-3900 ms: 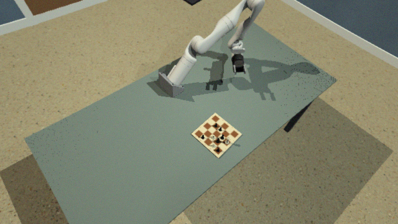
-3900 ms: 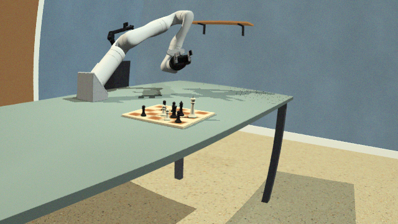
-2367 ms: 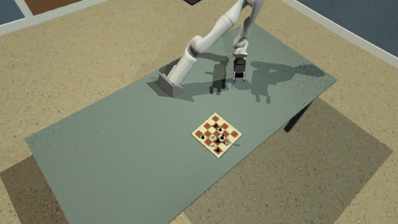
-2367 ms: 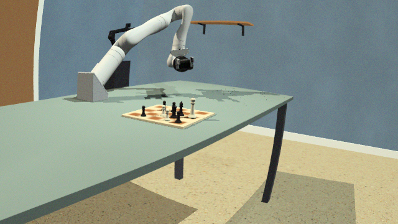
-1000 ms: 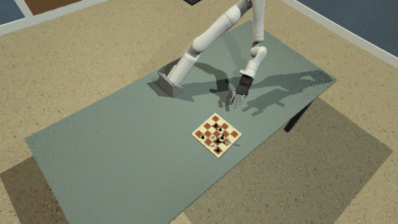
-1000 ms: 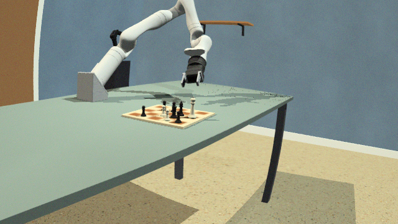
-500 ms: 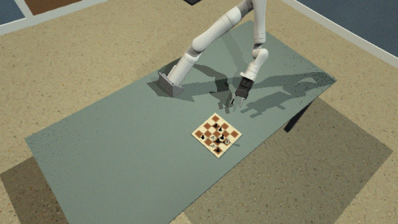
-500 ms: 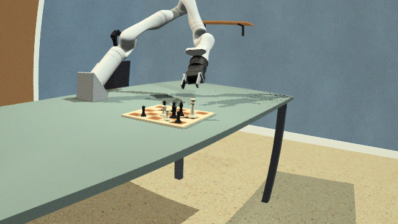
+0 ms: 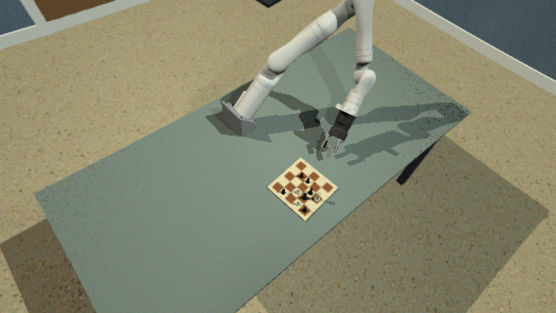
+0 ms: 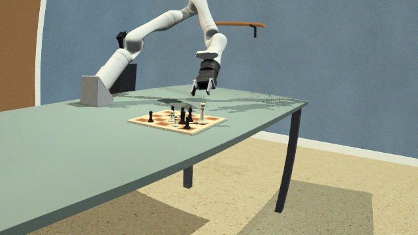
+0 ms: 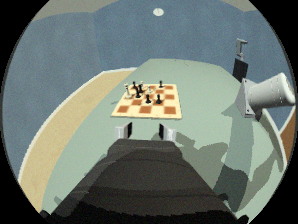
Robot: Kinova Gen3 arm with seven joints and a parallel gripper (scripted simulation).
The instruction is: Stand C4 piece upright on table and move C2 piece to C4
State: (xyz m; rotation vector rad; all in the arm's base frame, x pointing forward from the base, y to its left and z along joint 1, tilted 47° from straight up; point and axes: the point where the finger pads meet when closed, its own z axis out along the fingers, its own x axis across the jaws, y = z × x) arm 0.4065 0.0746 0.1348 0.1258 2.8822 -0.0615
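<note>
A small chessboard [image 9: 327,187] [image 10: 212,118] [image 11: 169,106] lies on the grey-green table [image 9: 152,209] [image 10: 65,147], near its front edge. Several black and white pieces stand clustered on it, among them a tall white piece [image 10: 202,112] [image 9: 317,197] and a lone black pawn [image 10: 150,116] [image 9: 282,190]. The edge letters and digits are too small to read, so I cannot tell which pieces stand on C4 and C2. My gripper [image 9: 330,148] [image 10: 200,93] [image 11: 145,128] is open and empty. It hangs above the table behind the board, clear of all pieces.
The arm's grey base block [image 9: 238,119] [image 10: 93,91] sits on the table behind and left of the board. The table's right edge [image 10: 261,127] runs close beside the board.
</note>
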